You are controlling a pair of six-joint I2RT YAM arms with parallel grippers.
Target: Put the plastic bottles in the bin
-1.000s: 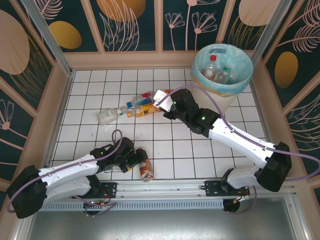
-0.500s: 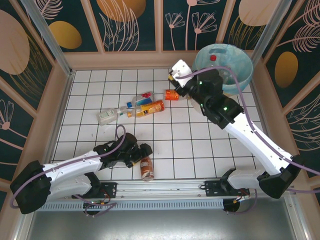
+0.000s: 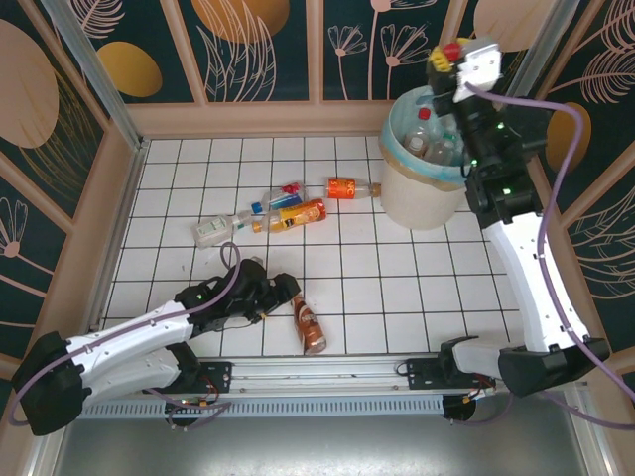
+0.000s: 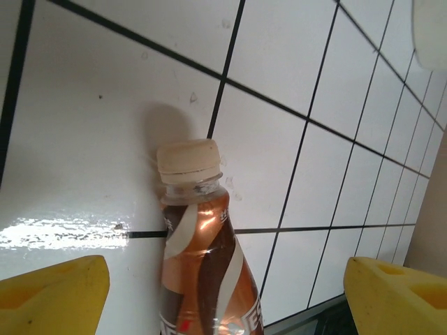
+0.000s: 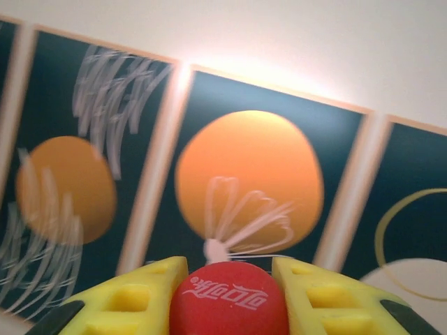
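My right gripper (image 3: 446, 58) is raised over the far rim of the cream bin (image 3: 419, 201) and is shut on a plastic bottle with a red cap (image 5: 230, 301). The bin's blue liner holds several bottles (image 3: 429, 139). A brown bottle (image 3: 310, 325) with a cream cap (image 4: 187, 159) lies on the tiles near the front edge. My left gripper (image 3: 288, 296) is open, and the brown bottle's body (image 4: 206, 272) lies below its yellow fingers (image 4: 52, 293). An orange bottle (image 3: 347, 187) and a cluster of bottles (image 3: 278, 211) lie mid-table.
A whitish bottle (image 3: 210, 230) lies at the left end of the cluster. Patterned walls enclose the tiled table on three sides. The metal rail (image 3: 317, 372) with both arm bases runs along the near edge, close to the brown bottle.
My right arm swung from mid-table up and right to above the bin, carrying the red-capped bottle. My left gripper rose above the brown bottle, which shifted and turned.
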